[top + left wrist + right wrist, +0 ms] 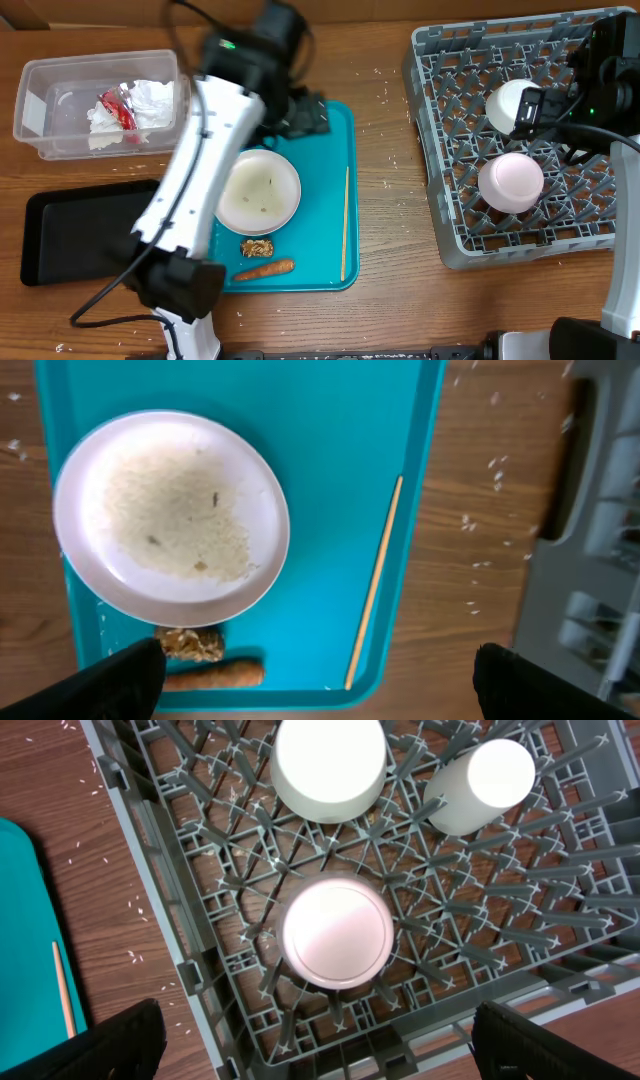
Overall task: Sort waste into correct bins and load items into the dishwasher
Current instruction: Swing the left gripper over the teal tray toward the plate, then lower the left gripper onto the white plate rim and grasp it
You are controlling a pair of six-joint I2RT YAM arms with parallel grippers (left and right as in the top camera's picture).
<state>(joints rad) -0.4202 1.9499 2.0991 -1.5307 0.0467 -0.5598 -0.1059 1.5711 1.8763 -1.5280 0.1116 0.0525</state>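
A white plate (258, 190) (170, 518) smeared with rice lies on the teal tray (325, 250), with a brown nut lump (190, 644), a carrot piece (212, 675) and a thin wooden stick (375, 585) beside it. My left gripper (308, 115) (320, 690) hangs open above the tray's far part, holding nothing. The grey dish rack (440, 190) (180, 950) carries an upturned pinkish-white dish (338, 933), a white bowl (330, 765) and a small cup (480, 785). Above the rack my right gripper (540, 112) (320, 1050) stands open and empty.
A clear tub (40, 120) at the back left holds a crumpled napkin (150, 100) and a red wrapper (117, 108). A flat black tray (70, 235) lies in front of it. Rice grains (385, 160) are scattered on the wood between teal tray and rack.
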